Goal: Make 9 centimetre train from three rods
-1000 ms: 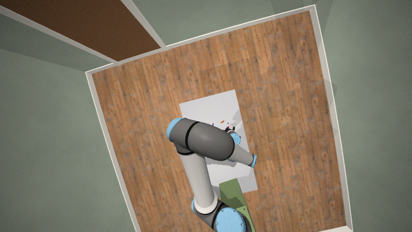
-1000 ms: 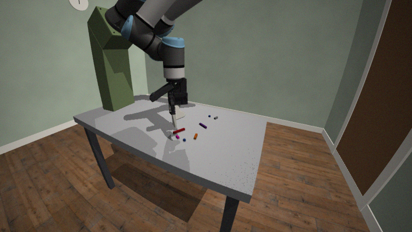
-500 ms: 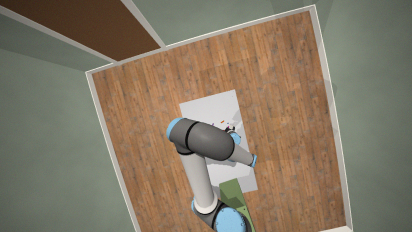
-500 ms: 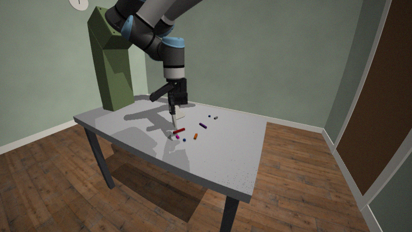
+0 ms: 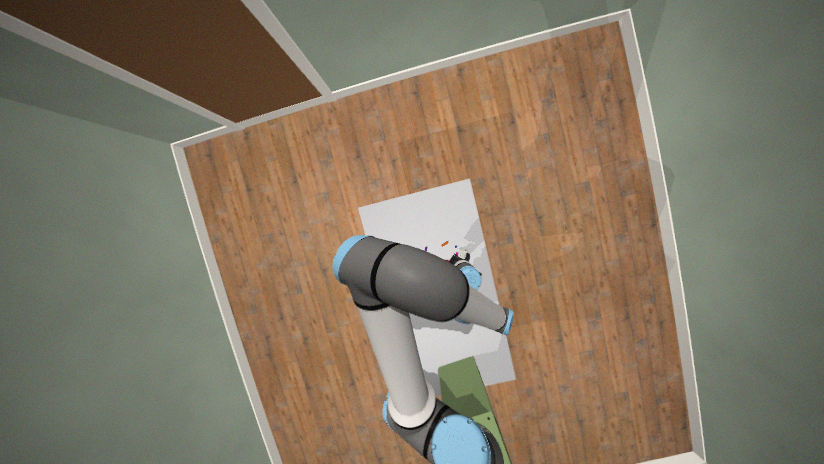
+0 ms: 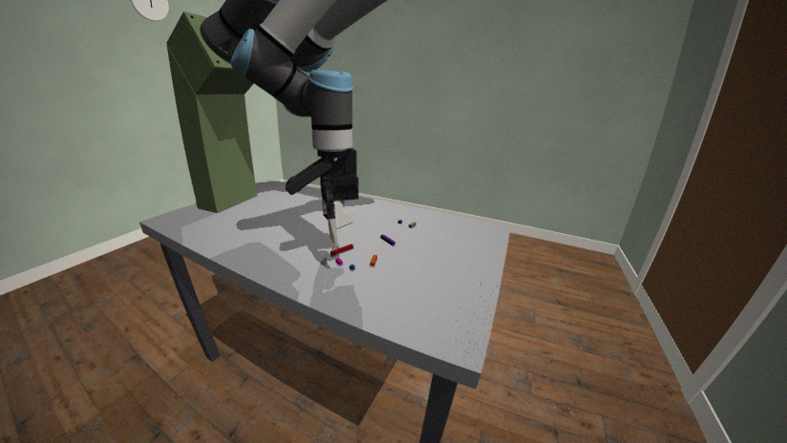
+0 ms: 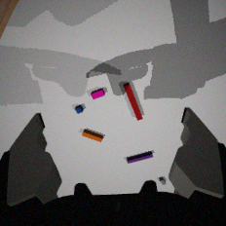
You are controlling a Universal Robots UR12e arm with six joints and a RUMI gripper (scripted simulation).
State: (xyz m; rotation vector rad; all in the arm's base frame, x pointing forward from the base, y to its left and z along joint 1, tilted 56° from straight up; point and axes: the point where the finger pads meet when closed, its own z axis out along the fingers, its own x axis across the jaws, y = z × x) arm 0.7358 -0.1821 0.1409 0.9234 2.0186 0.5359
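My gripper (image 6: 333, 228) is open and empty, hovering above the grey table over the rods; its two dark fingers frame the wrist view (image 7: 114, 146). A red rod (image 7: 132, 100) (image 6: 342, 249) lies flat, with a magenta rod (image 7: 98, 93) (image 6: 339, 262) apart from it to one side. A blue rod (image 7: 79, 109) (image 6: 351, 267) lies near the magenta one. An orange rod (image 7: 93, 134) (image 6: 373, 260) and a purple rod (image 7: 140, 157) (image 6: 387, 240) lie separately. A grey rod (image 6: 412, 224) (image 7: 162, 180) and a second blue rod (image 6: 400, 221) lie farther off. No rods touch end to end.
The green robot pedestal (image 6: 212, 116) stands at the table's back left corner. The table edge (image 6: 308, 313) runs along the front. In the overhead view the arm (image 5: 403, 276) hides most of the rods.
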